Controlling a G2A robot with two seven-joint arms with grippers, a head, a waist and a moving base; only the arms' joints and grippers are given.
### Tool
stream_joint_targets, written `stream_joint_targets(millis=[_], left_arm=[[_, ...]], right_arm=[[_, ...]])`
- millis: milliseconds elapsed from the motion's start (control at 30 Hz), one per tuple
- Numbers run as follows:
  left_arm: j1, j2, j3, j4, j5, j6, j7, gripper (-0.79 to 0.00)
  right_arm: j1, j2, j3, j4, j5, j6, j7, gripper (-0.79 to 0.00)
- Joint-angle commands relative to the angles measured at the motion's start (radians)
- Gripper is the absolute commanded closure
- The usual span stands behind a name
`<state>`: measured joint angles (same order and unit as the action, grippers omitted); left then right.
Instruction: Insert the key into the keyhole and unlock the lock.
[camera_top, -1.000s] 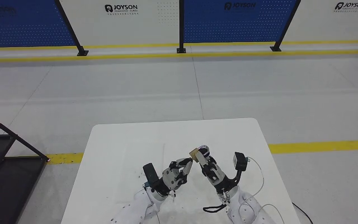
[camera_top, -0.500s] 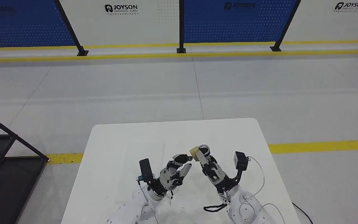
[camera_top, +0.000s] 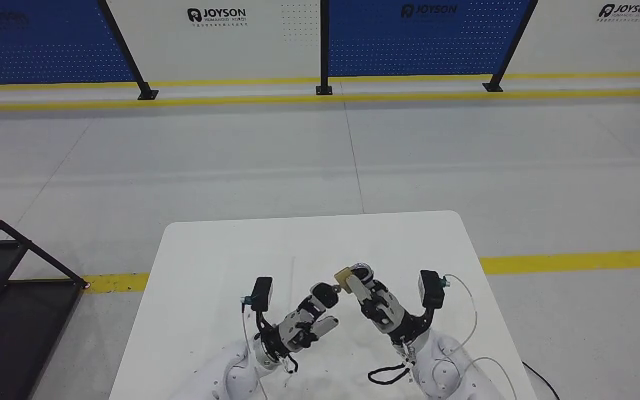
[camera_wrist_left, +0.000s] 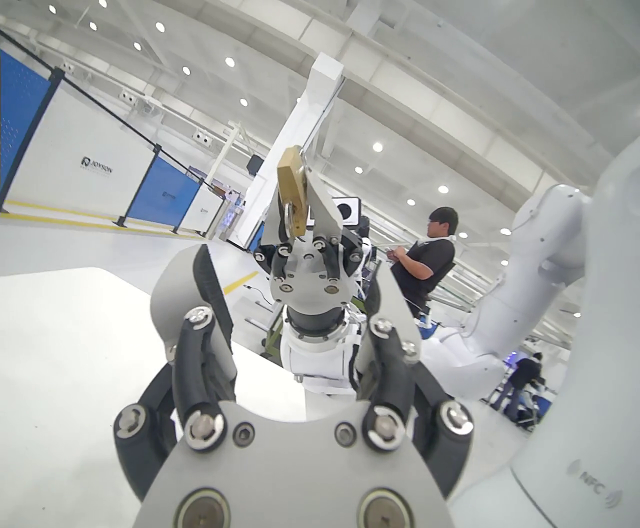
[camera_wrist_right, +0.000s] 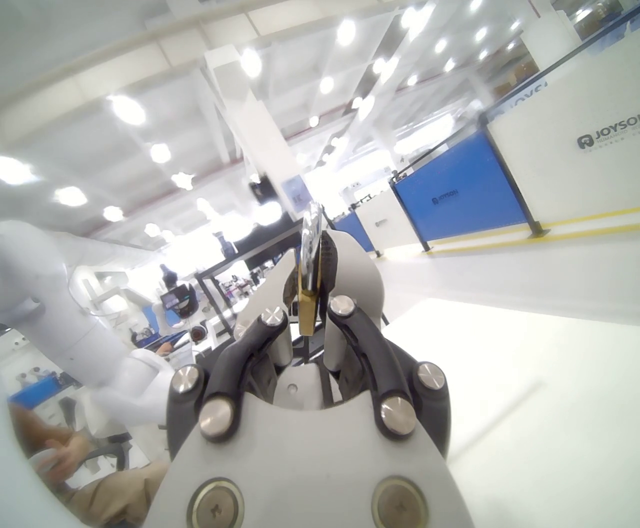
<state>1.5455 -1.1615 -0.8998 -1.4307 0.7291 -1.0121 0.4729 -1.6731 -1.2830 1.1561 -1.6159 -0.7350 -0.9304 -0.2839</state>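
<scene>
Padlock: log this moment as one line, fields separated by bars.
right gripper: shut on padlock, held above table | left gripper: open, empty, apart from padlock | unlocked: cannot tell

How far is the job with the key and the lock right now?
Done: the right hand grips the brass lock above the table. In hand: the left hand is open and empty, near the lock. A small silver piece on the lock's body may be the inserted key, but I cannot be sure. Left: the shackle shows edge-on, so no opening is visible; the unlocking seems not yet confirmed.
</scene>
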Motion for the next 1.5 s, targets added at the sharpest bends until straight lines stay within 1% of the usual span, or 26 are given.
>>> stream_joint_targets(millis=[0,100,233,333,433,533,567,633,700,733,767,800,900,1033,1267,1467], left_arm=[[0.000,-0.001,-0.002,0.002,0.037,0.000,0.031,-0.785],[0.000,-0.001,-0.002,0.002,0.037,0.000,0.031,-0.785],[0.000,-0.001,-0.002,0.002,0.037,0.000,0.031,-0.785],[0.008,-0.001,0.011,-0.007,-0.029,0.000,-0.014,-0.785],[0.007,0.008,0.036,-0.023,-0.161,0.000,-0.095,-0.785],[-0.007,0.028,0.056,-0.040,-0.338,0.000,-0.225,-0.785],[-0.013,0.036,0.056,-0.045,-0.394,0.000,-0.267,-0.770],[-0.022,0.050,0.055,-0.056,-0.498,0.000,-0.348,-0.637],[-0.030,0.062,0.041,-0.061,-0.562,0.000,-0.405,-0.385],[-0.030,0.066,0.039,-0.065,-0.586,0.000,-0.427,-0.357],[-0.030,0.069,0.036,-0.068,-0.607,0.000,-0.446,-0.348],[-0.032,0.071,0.033,-0.070,-0.620,0.000,-0.461,-0.305],[-0.035,0.074,0.029,-0.074,-0.645,0.000,-0.491,-0.237],[-0.042,0.072,0.030,-0.067,-0.642,0.000,-0.515,-0.203],[-0.043,0.061,0.027,-0.057,-0.606,0.000,-0.490,-0.151],[-0.043,0.053,0.025,-0.061,-0.578,0.000,-0.469,-0.065]], right_arm=[[0.000,0.000,0.000,0.000,0.000,0.000,0.000,0.000],[0.000,0.000,0.000,0.000,0.000,0.000,0.000,0.000],[0.007,0.001,0.005,-0.007,0.042,0.022,0.010,0.000],[0.010,0.003,0.010,-0.008,0.057,0.025,0.030,0.000],[0.013,0.005,0.012,-0.011,0.064,0.037,0.052,0.000],[0.013,0.006,0.013,-0.015,0.069,0.045,0.068,0.000],[0.013,0.007,0.014,-0.016,0.071,0.047,0.072,0.000],[0.012,0.008,0.012,-0.017,0.075,0.044,0.085,0.000],[0.012,0.010,0.011,-0.017,0.083,0.037,0.106,0.000],[0.011,0.011,0.011,-0.018,0.090,0.033,0.113,0.000],[0.009,0.012,0.010,-0.019,0.094,0.029,0.122,0.000],[0.007,0.014,0.009,-0.020,0.099,0.023,0.133,0.000],[0.002,0.018,0.008,-0.025,0.117,0.010,0.162,0.000],[-0.005,0.021,0.010,-0.034,0.142,0.015,0.177,0.000],[-0.003,0.022,0.000,-0.042,0.154,0.037,0.190,0.000],[-0.001,0.022,-0.008,-0.043,0.151,0.050,0.193,0.000]])
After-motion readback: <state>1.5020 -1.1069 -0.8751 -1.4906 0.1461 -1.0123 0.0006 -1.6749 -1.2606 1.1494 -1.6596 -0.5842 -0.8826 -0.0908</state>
